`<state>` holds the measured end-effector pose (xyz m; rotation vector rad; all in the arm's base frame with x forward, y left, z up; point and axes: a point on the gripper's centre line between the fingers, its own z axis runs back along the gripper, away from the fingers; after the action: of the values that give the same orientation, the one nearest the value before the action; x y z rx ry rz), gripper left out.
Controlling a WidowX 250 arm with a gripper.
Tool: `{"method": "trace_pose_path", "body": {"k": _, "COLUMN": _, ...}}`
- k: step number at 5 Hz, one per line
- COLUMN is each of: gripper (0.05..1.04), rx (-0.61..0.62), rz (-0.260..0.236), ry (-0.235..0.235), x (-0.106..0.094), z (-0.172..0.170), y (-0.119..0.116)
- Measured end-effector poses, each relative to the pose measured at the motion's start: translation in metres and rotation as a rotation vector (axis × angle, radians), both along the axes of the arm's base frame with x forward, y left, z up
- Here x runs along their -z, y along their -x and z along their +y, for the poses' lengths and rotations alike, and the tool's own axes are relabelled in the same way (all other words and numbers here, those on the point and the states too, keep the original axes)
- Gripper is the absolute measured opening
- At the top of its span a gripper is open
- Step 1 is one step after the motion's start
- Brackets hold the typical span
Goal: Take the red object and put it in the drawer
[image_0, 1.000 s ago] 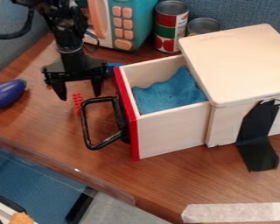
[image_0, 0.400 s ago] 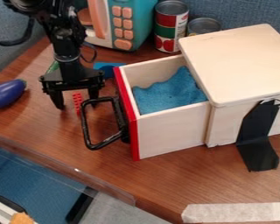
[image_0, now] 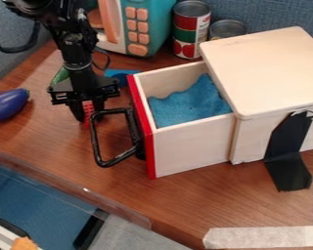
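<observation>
One red object [image_0: 88, 108], and the hand [image_0: 87, 115] seems to be pinching it, just beside the black handle [image_0: 95, 141], a grip fit for lifting it into the open drawer [image_0: 190, 149]!

Arm [image_0: 74, 46] all black, glints on the upper joints; chunky, blocky joint housings up top, narrower rounded section lower down; thin greyish ring [image_0: 78, 65] round the wrist; small pale specks by a joint, maybe screws, too small to tell; thick black cable [image_0: 14, 50] in a wide loop, thinner dark cable [image_0: 107, 62] near the wrist; gripper [image_0: 89, 116] black too, broad angular body, notched crossbar, two dark tapered fingers.
</observation>
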<state>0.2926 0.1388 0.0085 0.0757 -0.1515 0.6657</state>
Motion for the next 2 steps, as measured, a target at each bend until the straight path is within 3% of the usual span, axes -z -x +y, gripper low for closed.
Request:
{"method": "trace_pose_path", "body": {"k": 1, "gripper": 0.268, "rx": 0.005, "rz": -0.014, "ry": 0.014, "x": -0.01, "z": 0.001, "y": 0.002}}
{"method": "trace_pose_path", "body": {"k": 2, "gripper": 0.267, "rx": 0.025, "rz": -0.065, "ry": 0.001, "x": -0.043, "z": 0.006, "y": 0.004}}
